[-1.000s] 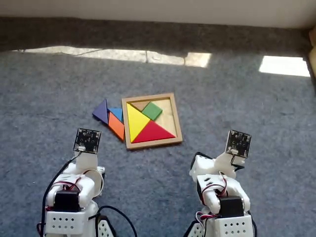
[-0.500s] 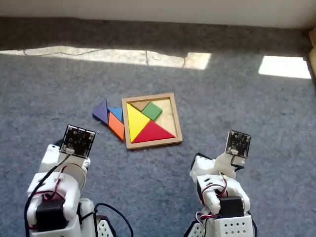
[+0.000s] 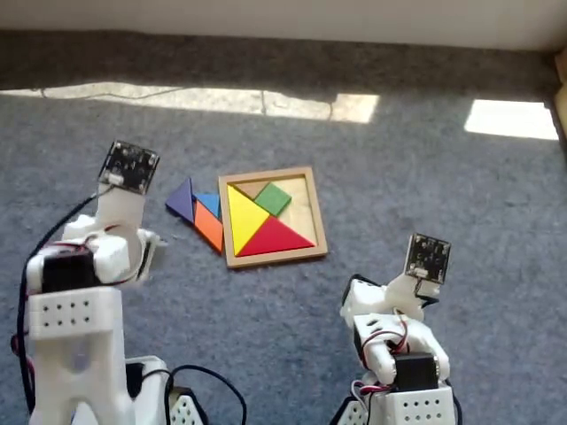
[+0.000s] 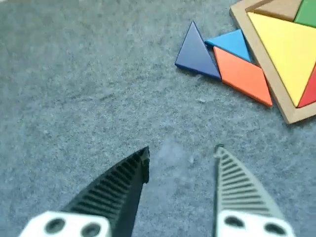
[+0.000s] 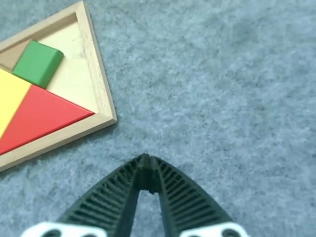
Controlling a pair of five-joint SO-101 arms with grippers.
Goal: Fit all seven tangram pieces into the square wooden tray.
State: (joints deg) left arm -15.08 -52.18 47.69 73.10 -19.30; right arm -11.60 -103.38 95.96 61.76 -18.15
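4 of 7 pcs sit in the tray [image 3: 266,172]: yellow triangle [image 3: 241,217], red triangle [image 3: 273,236], green square [image 3: 273,198] and a brown pc [image 3: 251,187], so roughly halfway by my read. Bare wood is left on the tray's side away from the loose pcs, around the green square. 3 pcs are out on the table [image 3: 425,177], packed edge to edge: dark blue triangle [image 4: 195,52] outermost, light blue triangle [image 4: 232,43] next to it, and orange parallelogram [image 4: 243,74] lying against the tray's outer rim. Step in hand looks like the approach for a pickup by the left arm. The left fingers [image 4: 123,182] are spread wide w/ nothing between them, above bare table. The loose pcs lie ahead of the tips and apart from them, dark blue the nearest. Next move prob. needs the arm to go fwd and down until the fingers straddle one pc. Dark blue has the most free edges, so it's the easiest bet; orange is pinned btw. rim and neighbours. Pcs are flat and low, so the tips must get right down to the table, then lift over the rim and turn the pc to suit the gap. The right fingers [image 5: 118,192] are closed tip to tip, holding nothing, over bare table near the tray corner by the red triangle.
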